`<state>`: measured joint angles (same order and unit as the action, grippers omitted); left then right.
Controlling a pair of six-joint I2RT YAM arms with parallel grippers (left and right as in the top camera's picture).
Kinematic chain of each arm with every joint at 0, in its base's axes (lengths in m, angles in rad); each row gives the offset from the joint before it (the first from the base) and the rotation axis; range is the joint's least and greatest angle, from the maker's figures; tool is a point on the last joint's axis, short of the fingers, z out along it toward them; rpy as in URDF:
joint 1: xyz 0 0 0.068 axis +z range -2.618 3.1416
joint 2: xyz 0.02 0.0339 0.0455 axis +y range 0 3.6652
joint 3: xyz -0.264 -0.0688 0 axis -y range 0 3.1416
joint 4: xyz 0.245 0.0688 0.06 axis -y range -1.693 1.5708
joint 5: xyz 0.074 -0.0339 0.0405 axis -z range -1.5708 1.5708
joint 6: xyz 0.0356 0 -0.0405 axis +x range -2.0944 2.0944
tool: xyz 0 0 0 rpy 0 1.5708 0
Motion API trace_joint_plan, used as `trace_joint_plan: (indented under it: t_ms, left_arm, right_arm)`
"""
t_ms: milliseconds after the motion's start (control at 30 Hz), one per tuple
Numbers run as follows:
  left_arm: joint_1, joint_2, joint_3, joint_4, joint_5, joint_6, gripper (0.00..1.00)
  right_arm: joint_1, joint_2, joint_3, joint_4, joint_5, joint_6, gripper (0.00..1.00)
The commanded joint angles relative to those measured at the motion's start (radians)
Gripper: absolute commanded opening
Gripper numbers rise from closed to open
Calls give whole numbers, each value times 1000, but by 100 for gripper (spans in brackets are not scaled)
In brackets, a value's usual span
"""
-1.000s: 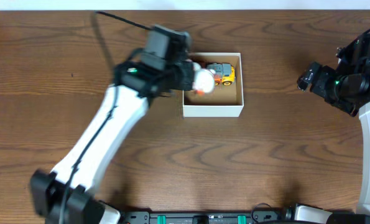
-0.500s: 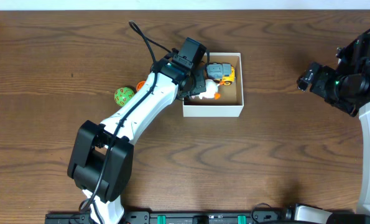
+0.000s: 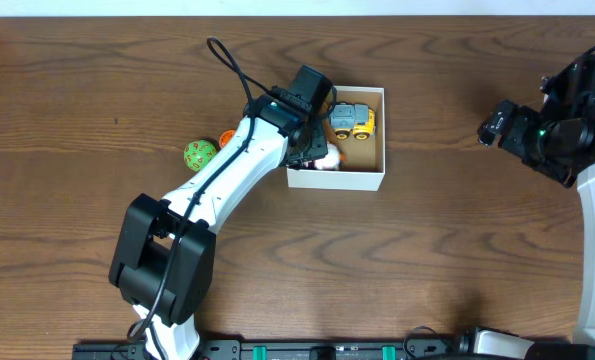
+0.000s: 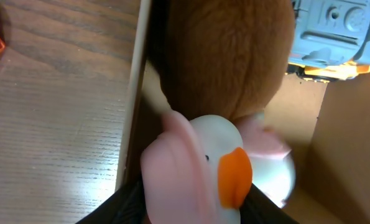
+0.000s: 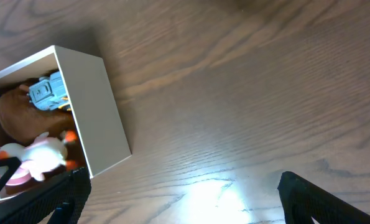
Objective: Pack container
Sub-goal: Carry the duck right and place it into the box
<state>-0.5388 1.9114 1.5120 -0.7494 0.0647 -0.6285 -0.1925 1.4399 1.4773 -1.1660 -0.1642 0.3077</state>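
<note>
Left gripper (image 3: pixel 317 142) is hanging over the left side of the box (image 3: pixel 335 181), upper centre of frame, with the duck (image 4: pixel 214 140) lying right at its fingers, can't tell if clamped; right gripper (image 5: pixel 181 186) is sitting open, far right.

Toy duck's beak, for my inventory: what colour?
The beak is orange, clearest in the left wrist view.

Lidless white-walled container (image 3: pixel 335 180), tan inside, stands upright, partly filled.
</note>
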Motion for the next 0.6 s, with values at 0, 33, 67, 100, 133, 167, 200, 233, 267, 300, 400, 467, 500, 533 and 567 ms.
trace_joint_plan:
  t_ms: [0,33,67,100,133,167,200,233,267,300,400,467,500,533,567]
  left_arm:
    - [1,8,-3,8,11,-1,45]
    - [1,6,-1,10,23,-1,47]
    - [1,3,4,10,32,-1,49]
    - [1,2,10,10,39,-1,49]
    - [1,-1,15,10,51,-1,52]
    - [1,-5,20,10,60,-1,53]
    - [1,-9,24,10,69,-1,54]
    - [1,-13,26,10,78,-1,57]
    - [1,-19,26,13,86,-1,59]
    - [1,-24,26,13,87,-2,62]
    - [1,-34,26,13,89,-1,71]
    - [1,-35,27,13,93,-1,73]
    - [1,-36,27,13,105,-1,73]
    - [1,-37,27,14,117,-2,73]
    - [1,-41,30,14,133,-1,73]
  right_arm:
    - [-6,3,-4,-2,3,10,99]
    - [-6,3,-4,-2,3,10,99]
    - [-6,3,-4,-2,3,10,99]
    - [-6,3,-4,-2,3,10,99]
    - [-6,3,-4,-2,3,10,99]
    - [-6,3,-4,-2,3,10,99]
    - [-6,3,-4,-2,3,10,99]
    - [-6,3,-4,-2,3,10,99]
    - [-6,3,-4,-2,3,10,99]
    - [-6,3,-4,-2,3,9,99]
    - [-6,3,-4,-2,3,10,99]
    - [-6,3,-4,-1,3,10,99]
    - [-6,3,-4,-1,3,9,99]
    - [-6,3,-4,-1,3,9,99]
    - [-6,3,-4,-1,3,9,99]
